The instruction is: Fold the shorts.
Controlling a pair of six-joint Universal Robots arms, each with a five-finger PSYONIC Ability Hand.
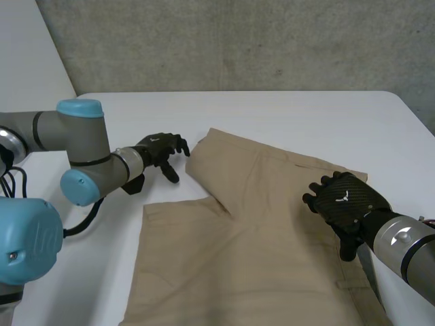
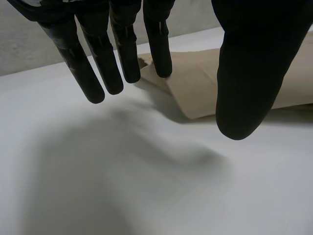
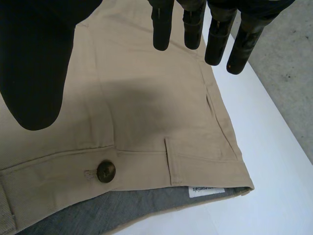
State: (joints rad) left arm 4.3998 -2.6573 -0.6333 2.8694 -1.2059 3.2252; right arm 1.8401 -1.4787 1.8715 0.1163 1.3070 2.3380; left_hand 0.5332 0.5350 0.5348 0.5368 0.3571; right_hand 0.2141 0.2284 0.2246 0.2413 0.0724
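Khaki shorts [image 1: 258, 231] lie spread flat on the white table [image 1: 292, 112], with one leg pointing toward the far left. My left hand [image 1: 160, 151] hovers over bare table just beside that leg's hem corner [image 2: 161, 81]; its fingers [image 2: 93, 68] are partly bent, the thumb stands apart, and it holds nothing. My right hand [image 1: 348, 199] hangs open over the shorts near the waistband at the right. Below its palm [image 3: 36, 63] lie a dark button [image 3: 106, 171], a belt loop and the grey inner lining of the waistband.
A grey concrete wall [image 1: 238, 41] stands behind the table. The table's right edge runs close to the waistband [image 3: 274, 161]. Bare tabletop lies left of the shorts and beyond them.
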